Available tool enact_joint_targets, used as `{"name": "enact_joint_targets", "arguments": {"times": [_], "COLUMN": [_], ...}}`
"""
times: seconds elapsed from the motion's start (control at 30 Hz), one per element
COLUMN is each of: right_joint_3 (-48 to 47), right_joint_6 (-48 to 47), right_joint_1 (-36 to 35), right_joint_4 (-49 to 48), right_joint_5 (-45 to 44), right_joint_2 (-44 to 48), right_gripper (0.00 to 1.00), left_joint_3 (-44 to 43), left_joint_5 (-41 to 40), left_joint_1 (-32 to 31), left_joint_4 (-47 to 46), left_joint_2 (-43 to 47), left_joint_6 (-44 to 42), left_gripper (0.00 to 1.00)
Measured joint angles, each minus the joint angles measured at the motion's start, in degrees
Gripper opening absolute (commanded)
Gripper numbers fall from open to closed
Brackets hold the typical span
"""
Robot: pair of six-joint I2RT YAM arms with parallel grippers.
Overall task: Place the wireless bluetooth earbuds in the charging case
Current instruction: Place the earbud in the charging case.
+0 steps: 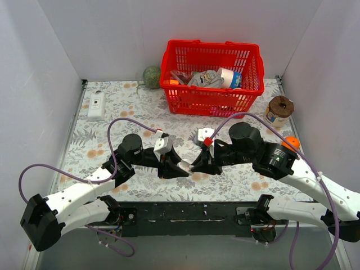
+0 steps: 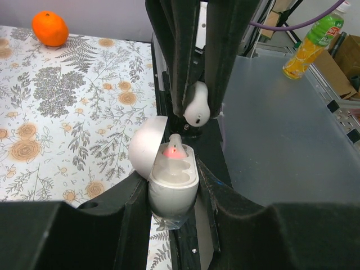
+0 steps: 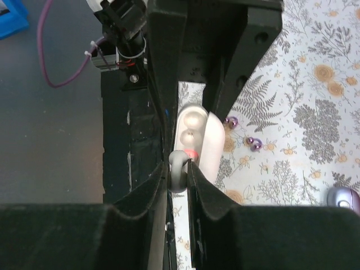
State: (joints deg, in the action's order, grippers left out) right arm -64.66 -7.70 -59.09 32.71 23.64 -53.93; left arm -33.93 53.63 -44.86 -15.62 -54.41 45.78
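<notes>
My left gripper point(image 2: 172, 194) is shut on a white oval charging case point(image 2: 169, 197) and holds it upright with its lid point(image 2: 145, 147) open to the left. One earbud point(image 2: 174, 151) sits in the far socket and glows red; the near socket is empty. My right gripper point(image 3: 179, 171) is shut on a white earbud point(image 3: 178, 169), hanging just above the case point(image 3: 194, 126). Both grippers meet at the table's near middle point(image 1: 185, 166). Tiny glossy purple buds point(image 3: 229, 121) point(image 3: 253, 143) and a lavender oval object point(image 3: 343, 198) lie on the floral cloth beyond.
A red basket point(image 1: 211, 76) full of items stands at the back. A green ball point(image 1: 151, 76), a white box point(image 1: 97, 105), a brown jar point(image 1: 279, 109) and an orange point(image 2: 49, 28) lie around. The black base plate point(image 1: 191, 216) runs under the grippers.
</notes>
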Motion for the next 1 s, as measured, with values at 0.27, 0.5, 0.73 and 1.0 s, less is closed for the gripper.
{"name": "enact_joint_targets", "arguments": {"times": [0.27, 0.5, 0.73, 1.0], "right_joint_3": [0.02, 0.59, 0.81, 0.81], "right_joint_6": [0.96, 1.40, 1.55, 1.62], "right_joint_1": [-2.23, -2.71, -2.82, -2.89], "right_joint_4": [-4.09, -6.03, -7.39, -7.65], "right_joint_5": [-0.07, -1.86, -4.13, -5.97], "right_joint_2": [-3.10, -4.22, -4.24, -4.66], "right_gripper": [0.01, 0.01, 0.01, 0.01], "left_joint_3": [0.00, 0.00, 0.02, 0.07], "left_joint_5": [-0.02, 0.00, -0.20, -0.83], "left_joint_1": [0.00, 0.00, -0.07, -0.26], "left_joint_4": [-0.85, -2.38, -2.86, -2.89], "left_joint_2": [-1.64, -1.64, -1.64, -1.64], "left_joint_6": [0.07, 0.66, 1.20, 1.73], "left_gripper": [0.00, 0.00, 0.00, 0.00]}}
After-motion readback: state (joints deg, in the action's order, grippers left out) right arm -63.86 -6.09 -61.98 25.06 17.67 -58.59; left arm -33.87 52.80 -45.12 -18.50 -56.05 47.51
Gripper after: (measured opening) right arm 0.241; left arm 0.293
